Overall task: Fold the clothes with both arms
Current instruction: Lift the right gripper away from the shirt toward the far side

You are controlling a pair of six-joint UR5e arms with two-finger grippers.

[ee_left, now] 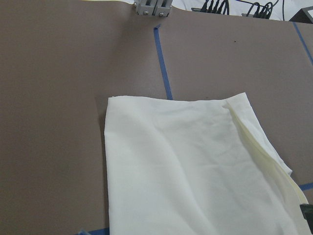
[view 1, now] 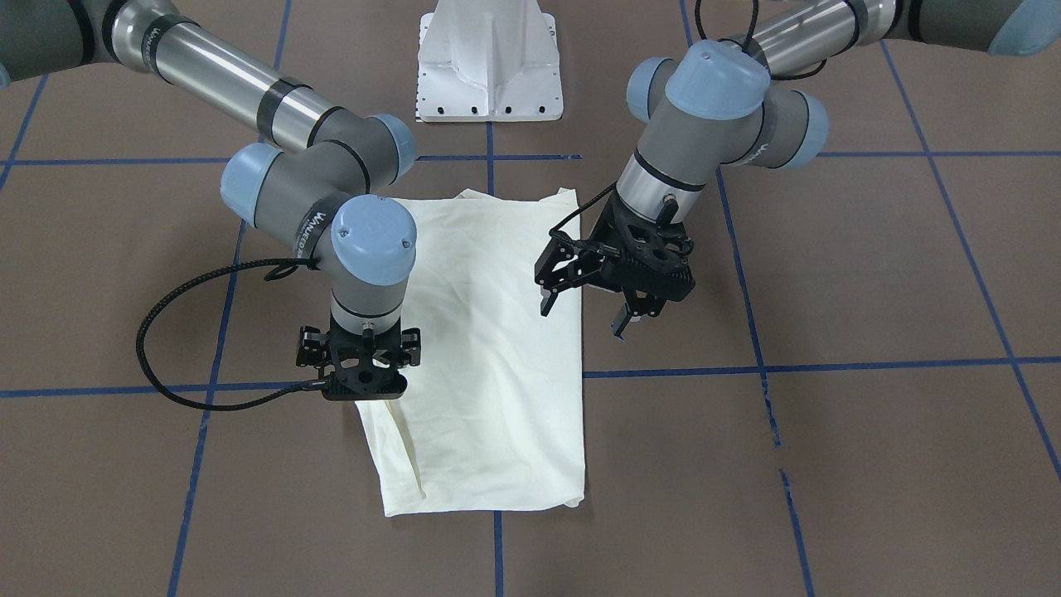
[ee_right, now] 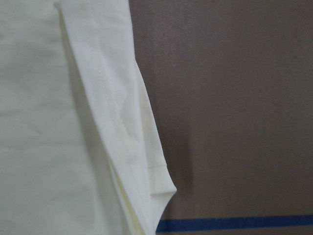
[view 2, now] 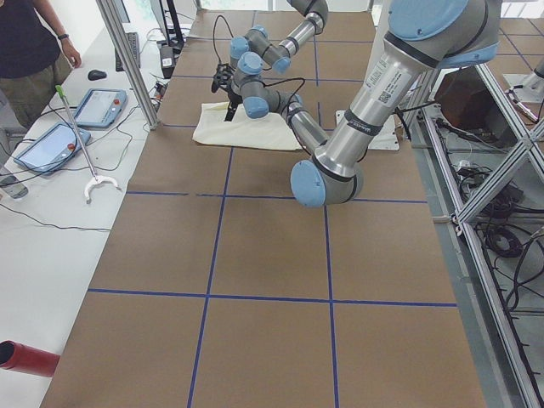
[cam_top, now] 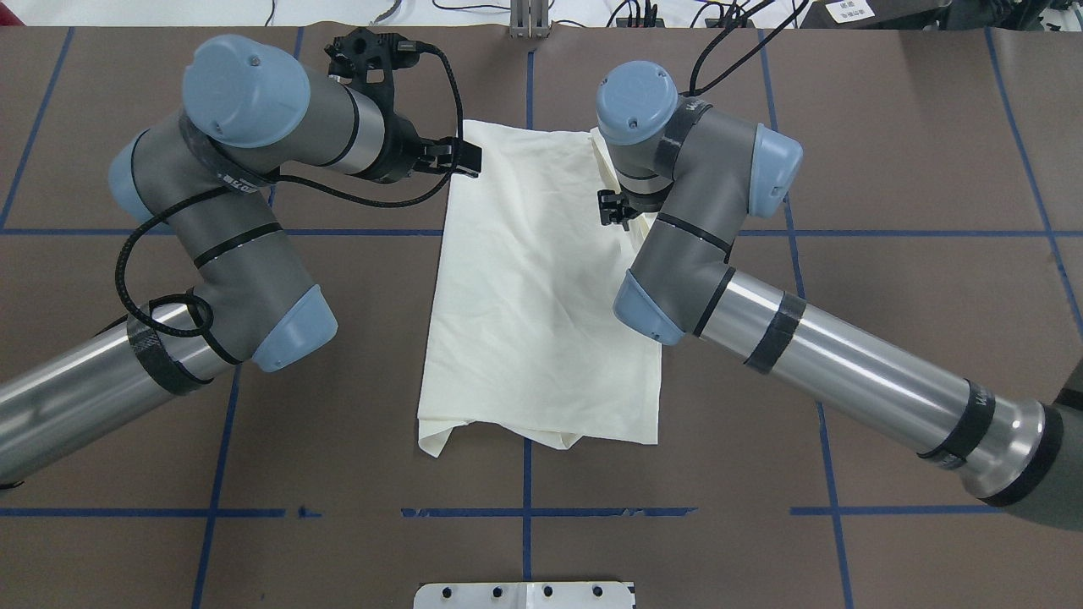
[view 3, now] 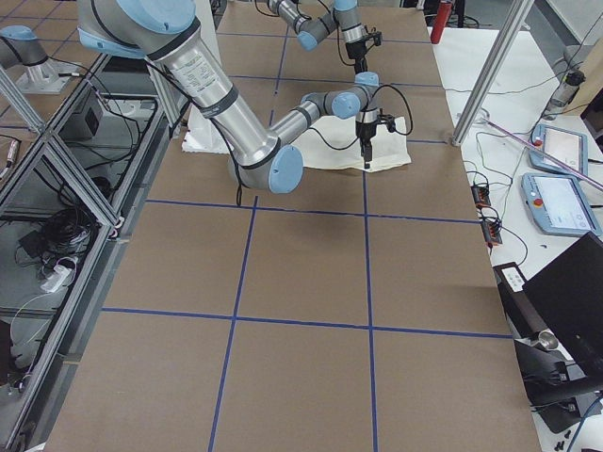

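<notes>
The clothes are one cream shirt [view 1: 489, 348], folded into a long plain rectangle on the brown table; no print shows. It also appears in the overhead view [cam_top: 533, 296] and the left wrist view [ee_left: 195, 166]. My left gripper [view 1: 584, 315] hangs open, tilted, well above the shirt's long edge on the robot's left, near the far corner [cam_top: 467, 162]. My right gripper [view 1: 362, 381] points straight down at the opposite long edge, with its fingers hidden under its own body [cam_top: 616, 211]. The right wrist view shows the layered shirt edge [ee_right: 122, 122] close up.
The white pedestal base [view 1: 489, 62] stands behind the shirt. Blue tape lines [view 1: 663, 371] grid the table. At the far side a person [view 2: 34, 42] stands by tablets [view 2: 98, 106] and a grabber stick [view 2: 85, 178]. A red cylinder [view 2: 25, 357] lies near the left-end corner.
</notes>
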